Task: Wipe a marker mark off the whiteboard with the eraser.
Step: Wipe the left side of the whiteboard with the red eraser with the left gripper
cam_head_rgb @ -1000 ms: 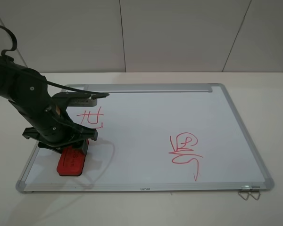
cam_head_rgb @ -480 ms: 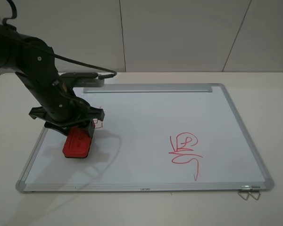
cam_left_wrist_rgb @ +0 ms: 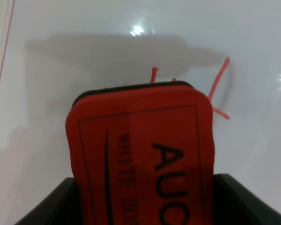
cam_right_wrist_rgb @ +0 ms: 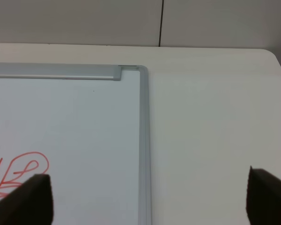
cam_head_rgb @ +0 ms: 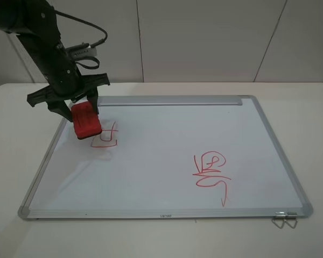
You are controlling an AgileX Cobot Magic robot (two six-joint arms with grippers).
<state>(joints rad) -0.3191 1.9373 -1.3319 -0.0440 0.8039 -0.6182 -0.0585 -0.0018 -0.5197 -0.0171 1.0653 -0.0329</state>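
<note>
The left pincer (cam_head_rgb: 79,105) clamps the eraser (cam_head_rgb: 86,121) in the upper left of the frame, at the left edge of the mark (cam_head_rgb: 106,136) on the whiteboard (cam_head_rgb: 167,145). The mark looks unwiped. Next, press flat and sweep right across it. The right pincer (cam_right_wrist_rgb: 150,199) gapes empty.

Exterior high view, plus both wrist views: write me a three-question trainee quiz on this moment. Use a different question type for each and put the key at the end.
1. True or false: the left pincer grips the eraser.
2. Multiple choice: which red drawing on the whiteboard sits right by the eraser? A) the small boxy marker mark B) the curly scribble C) neither
3. Short answer: is the right pincer open or shut?
Key: 1 true; 2 A; 3 open, with nothing between its fingers.
</note>
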